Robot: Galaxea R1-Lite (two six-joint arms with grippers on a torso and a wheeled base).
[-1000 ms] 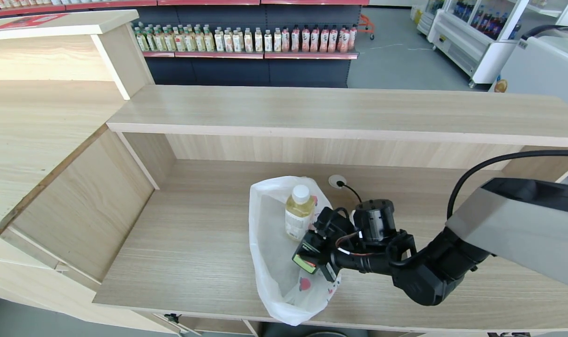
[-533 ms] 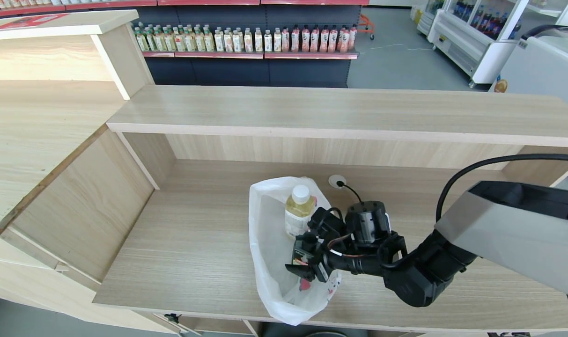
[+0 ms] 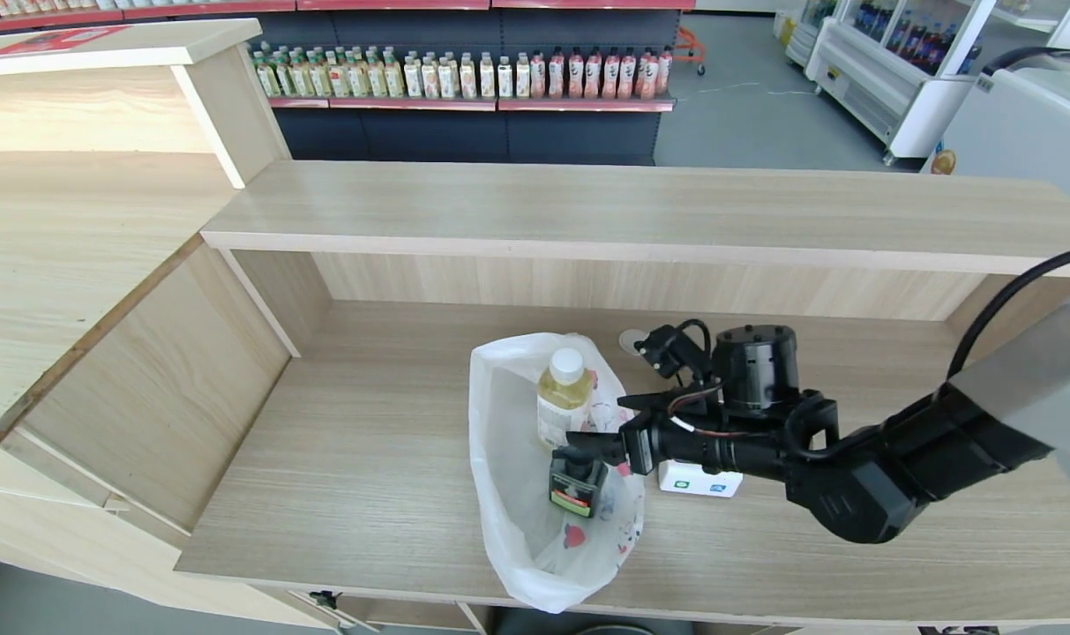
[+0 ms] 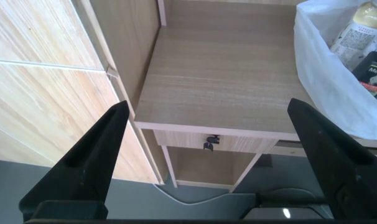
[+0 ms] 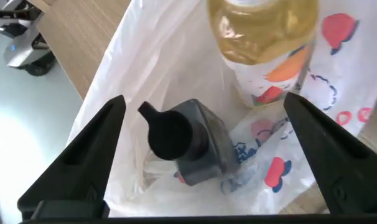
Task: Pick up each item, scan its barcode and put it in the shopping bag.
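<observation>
Head view: a wooden counter (image 3: 367, 459) sits under a raised ledge (image 3: 587, 212), with a shop shelf (image 3: 464, 75) of drinks far behind. A small white box (image 3: 700, 479) lies on the counter just beside the shopping bag (image 3: 508, 494), and the right arm hides part of it. The white bag lies open on the counter with 2 items inside. A bottle (image 3: 563, 397) of pale yellow drink with a white cap stands at its far end. A dark container (image 3: 577, 481) with a red and green label lies nearer the bag's middle. The right gripper (image 3: 598, 422) hangs over the bag's mouth with its jaws apart. From here the lower finger may be brushing the container's top; I cannot tell.

Left wrist view: the left gripper (image 4: 208, 107) hangs off the counter's near corner, jaws wide apart and holding nothing. A small latch (image 4: 208, 143) shows under the counter edge. The bag lies well off to one side.

Right wrist view: both fingers spread wide over the bag. The container's black round cap and grey boxy body lie between them and lower, clear of both. The bottle stands just beside it, against the bag's wall printed with red fruit.
</observation>
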